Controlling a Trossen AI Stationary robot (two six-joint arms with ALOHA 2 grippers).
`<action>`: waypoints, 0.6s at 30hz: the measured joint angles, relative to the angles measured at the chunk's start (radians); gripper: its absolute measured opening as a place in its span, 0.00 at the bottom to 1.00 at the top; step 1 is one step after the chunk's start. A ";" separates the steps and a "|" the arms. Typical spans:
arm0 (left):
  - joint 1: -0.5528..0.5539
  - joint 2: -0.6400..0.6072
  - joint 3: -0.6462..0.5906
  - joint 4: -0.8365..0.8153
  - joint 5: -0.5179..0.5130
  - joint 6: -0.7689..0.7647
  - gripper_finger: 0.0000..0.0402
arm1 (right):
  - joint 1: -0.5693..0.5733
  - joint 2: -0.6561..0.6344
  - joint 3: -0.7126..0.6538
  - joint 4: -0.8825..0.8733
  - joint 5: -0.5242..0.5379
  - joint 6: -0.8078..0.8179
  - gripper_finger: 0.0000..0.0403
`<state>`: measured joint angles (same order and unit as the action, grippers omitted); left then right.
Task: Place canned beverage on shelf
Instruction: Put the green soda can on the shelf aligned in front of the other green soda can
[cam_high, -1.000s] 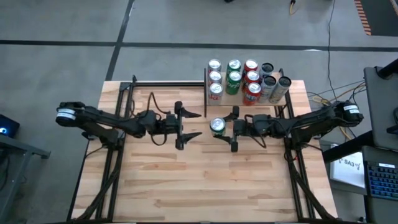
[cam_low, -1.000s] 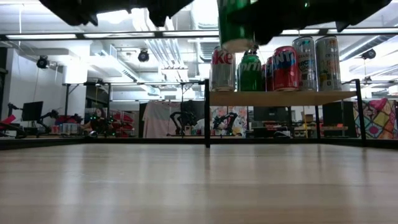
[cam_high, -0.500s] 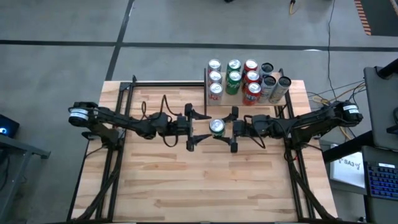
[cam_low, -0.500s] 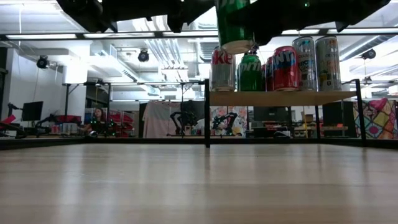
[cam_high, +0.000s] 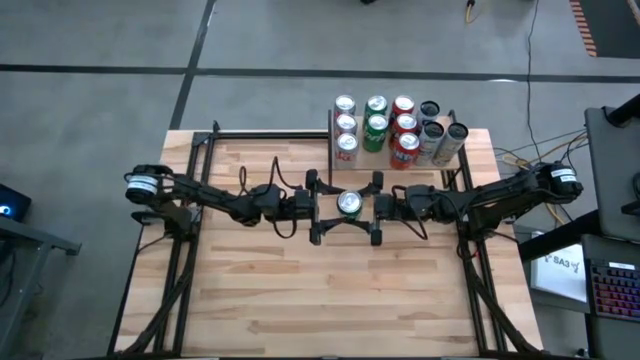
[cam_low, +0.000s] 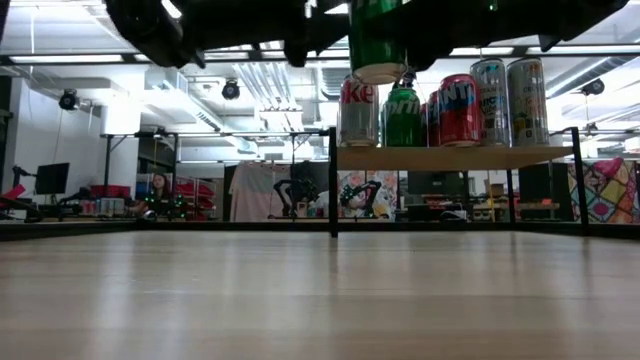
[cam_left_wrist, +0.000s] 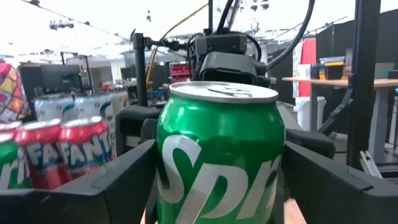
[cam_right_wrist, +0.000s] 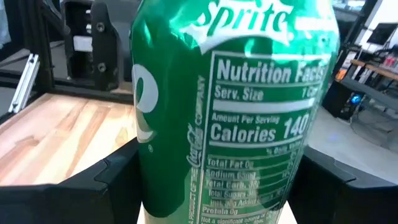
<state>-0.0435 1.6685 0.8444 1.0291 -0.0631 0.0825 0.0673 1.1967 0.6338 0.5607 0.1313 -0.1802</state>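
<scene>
Green can (cam_high: 349, 203) is held up by right end effector (cam_high: 372, 208); left end effector (cam_high: 322, 207) is open round it & should be shut gently before right lets go.

Grey floor (cam_high: 120, 60), bright ceiling lights (cam_low: 70, 58), desks beyond.

I see both my arms reaching in toward each other, high above the worktop (cam_high: 300, 300). My right gripper (cam_high: 377, 207) has its fingers (cam_right_wrist: 112, 180) pressed on the two sides of a green can (cam_high: 349, 203) and holds it up in the air. My left gripper (cam_high: 318, 207) faces it from the other side. Its fingers (cam_left_wrist: 118, 180) stand wide, one on each side of the same can, and I can't tell if they touch it. The tips of both grippers nearly meet around the can. Both wrists look level.
</scene>
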 joint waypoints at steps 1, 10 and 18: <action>0.000 0.010 0.014 0.003 0.002 0.006 0.78 | 0.000 0.001 0.000 0.006 0.003 -0.003 0.70; 0.001 0.058 0.057 0.018 0.022 0.041 0.78 | 0.000 -0.003 0.000 -0.001 0.001 -0.023 0.70; 0.001 0.062 0.052 -0.011 0.019 0.004 0.73 | 0.000 -0.006 -0.002 -0.023 0.000 0.001 0.70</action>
<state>-0.0425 1.7309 0.8963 1.0178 -0.0437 0.0863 0.0673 1.1904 0.6323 0.5377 0.1314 -0.1797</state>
